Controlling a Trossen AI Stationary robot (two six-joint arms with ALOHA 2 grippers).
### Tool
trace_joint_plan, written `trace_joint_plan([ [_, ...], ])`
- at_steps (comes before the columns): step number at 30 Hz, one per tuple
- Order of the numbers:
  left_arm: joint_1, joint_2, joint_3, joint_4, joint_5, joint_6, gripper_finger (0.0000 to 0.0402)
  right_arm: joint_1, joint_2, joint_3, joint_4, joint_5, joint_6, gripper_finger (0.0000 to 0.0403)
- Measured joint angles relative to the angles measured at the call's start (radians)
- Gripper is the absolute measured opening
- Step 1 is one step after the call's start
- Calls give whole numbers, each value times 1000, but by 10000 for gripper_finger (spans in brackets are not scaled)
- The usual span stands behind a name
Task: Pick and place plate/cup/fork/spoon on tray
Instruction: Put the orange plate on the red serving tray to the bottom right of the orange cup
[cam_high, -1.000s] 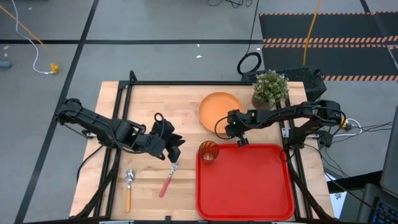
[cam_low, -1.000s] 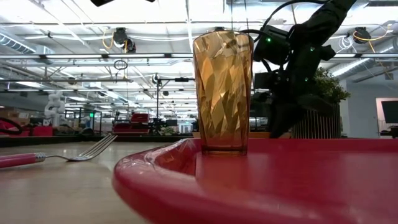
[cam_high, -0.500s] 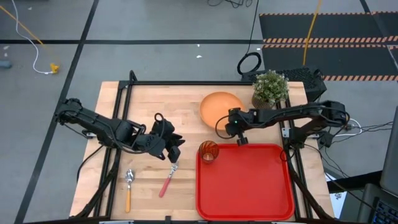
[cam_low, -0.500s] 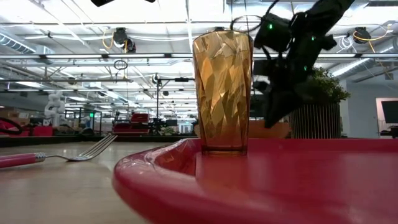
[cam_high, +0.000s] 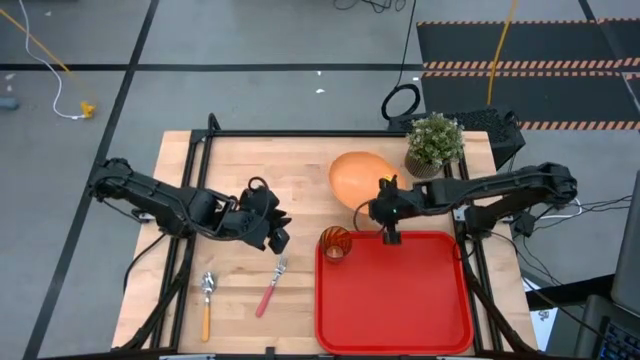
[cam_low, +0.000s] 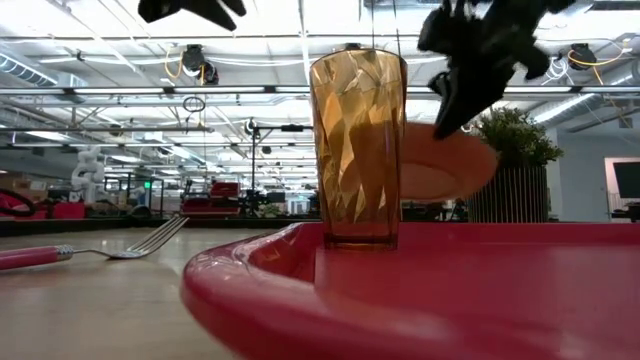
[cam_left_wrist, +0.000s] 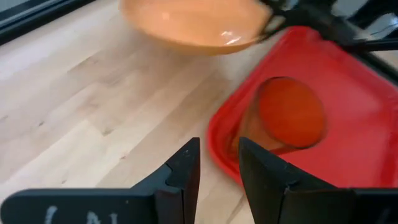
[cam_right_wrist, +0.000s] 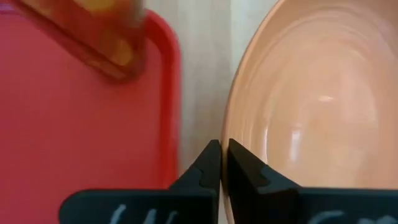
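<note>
The orange plate (cam_high: 356, 176) is in the air above the table's far middle, held by my right gripper (cam_high: 388, 207), which is shut on it. The amber cup (cam_high: 336, 243) stands upright in the far left corner of the red tray (cam_high: 400, 300). The pink-handled fork (cam_high: 270, 288) and the orange-handled spoon (cam_high: 206, 298) lie flat on the wood left of the tray. My left gripper (cam_high: 277, 237) hovers above the table just beyond the fork's tines, slightly open and empty. My right gripper pinches the plate's rim (cam_right_wrist: 232, 134) between its two fingers, at the side nearest the tray. The fingers (cam_low: 447, 105) slant down onto it from above. The plate (cam_low: 450, 160) is tilted and lifted clear of the table.
A potted green plant (cam_high: 435, 141) stands at the far right, close behind the plate. The tray's middle and right part (cam_high: 420, 310) is bare. The black table frame (cam_high: 300, 133) runs along the far edge.
My right gripper has risen with the plate, which was lying flat on the table and is now lifted clear and tilted, shifted slightly toward the right. My left gripper has barely moved and is still just beyond the fork's tines; the fork has stayed where it was.
</note>
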Motion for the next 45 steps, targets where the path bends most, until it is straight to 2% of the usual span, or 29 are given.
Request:
trace_joint_plan([
  [7,41,0,0,-124,36,-66,108,147,-5,95,-160,69,268,0],
  [14,77,0,0,-180,153,-33,108,275,-5,157,-178,71,635,0],
  [21,102,0,0,-237,189,0,108,412,1,201,-178,75,957,0],
  [30,119,0,0,-242,204,-27,108,572,53,263,-178,72,1115,0],
  [38,115,0,0,-232,219,-147,108,674,100,274,-176,71,1242,0],
  [45,84,0,0,-217,309,-211,108,730,174,274,-90,72,1259,0],
])
